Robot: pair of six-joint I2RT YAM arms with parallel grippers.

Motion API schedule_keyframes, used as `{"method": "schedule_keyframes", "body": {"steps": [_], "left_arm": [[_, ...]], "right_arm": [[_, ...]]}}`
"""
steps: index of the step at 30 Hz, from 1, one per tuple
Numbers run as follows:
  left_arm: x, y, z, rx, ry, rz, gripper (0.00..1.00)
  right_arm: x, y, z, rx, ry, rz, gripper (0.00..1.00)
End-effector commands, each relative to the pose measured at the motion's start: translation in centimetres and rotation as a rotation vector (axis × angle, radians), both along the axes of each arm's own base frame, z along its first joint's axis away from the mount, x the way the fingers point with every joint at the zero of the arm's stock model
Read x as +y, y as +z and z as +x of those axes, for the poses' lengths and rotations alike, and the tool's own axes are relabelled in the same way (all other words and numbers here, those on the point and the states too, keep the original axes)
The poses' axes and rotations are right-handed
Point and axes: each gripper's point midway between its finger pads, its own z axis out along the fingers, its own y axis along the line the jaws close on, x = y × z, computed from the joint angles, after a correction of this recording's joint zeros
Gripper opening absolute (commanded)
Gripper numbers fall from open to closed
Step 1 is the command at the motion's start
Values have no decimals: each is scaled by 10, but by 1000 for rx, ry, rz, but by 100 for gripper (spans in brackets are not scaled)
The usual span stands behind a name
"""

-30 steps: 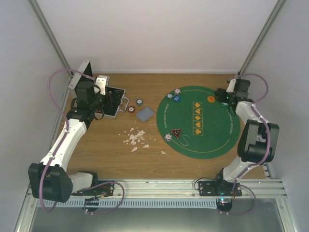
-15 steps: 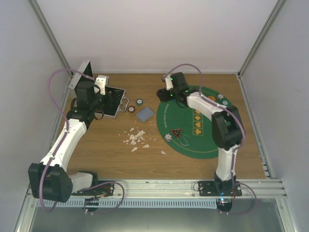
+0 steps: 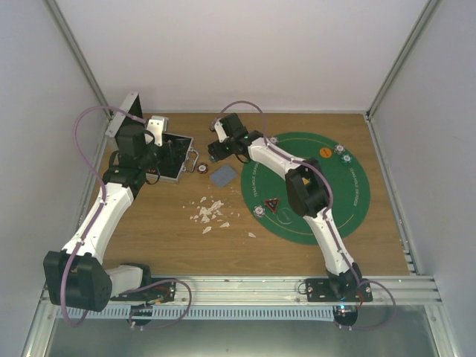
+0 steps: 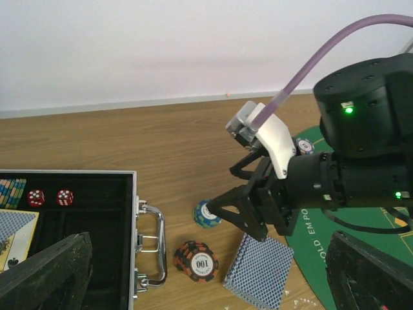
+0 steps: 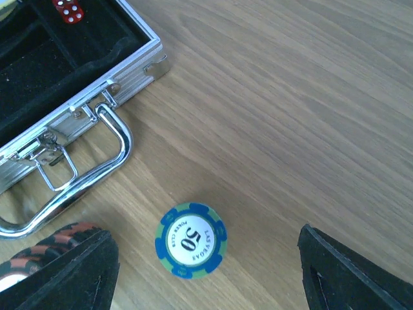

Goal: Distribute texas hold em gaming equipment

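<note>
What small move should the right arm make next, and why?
Probably lower the right pincer and close it on the blue 50 chip: its open fingers hover on either side of that chip, which lies flat on the wood, not yet on the green mat.

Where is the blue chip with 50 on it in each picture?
Top view: hidden under the jaws of the right arm, beside the red chip.
Left wrist view: the blue chip sits lower middle, by those jaws.
Right wrist view: bottom middle.
Shared landmark: the case's silver handle, to its left.
</note>
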Motion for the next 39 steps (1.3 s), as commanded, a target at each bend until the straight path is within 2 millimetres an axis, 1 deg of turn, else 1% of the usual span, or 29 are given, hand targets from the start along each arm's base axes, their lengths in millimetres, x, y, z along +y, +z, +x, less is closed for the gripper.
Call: {"method": "schedule_keyframes", "body": {"steps": [1,11,16,28,30,35,39], "left_arm": [[-6,16,-1,-57,-26,-17,99],[-8,14,0,-49,-37,-29,99],[-9,12,0,-41,-44,-33,99],[-11,10,1,-36,-48,-38,99],[-11,10,1,-34,-49,-39,99],[-11,11,1,-36,-49,-40,99],[-11,10,2,-34,-49,-41,99]], "right_arm": [[4,-25,-3,51,15,-47,76],[16,-44,-11,77,69,-63,75],[16,-52,-10,77,71,-79,75],[20,-76,-9,88,108,-115,70],[20,-80,-10,96,110,-117,69],[17,-94,-14,124,111,-133,61],[13,-103,-20,155,114,-147,59]]}}
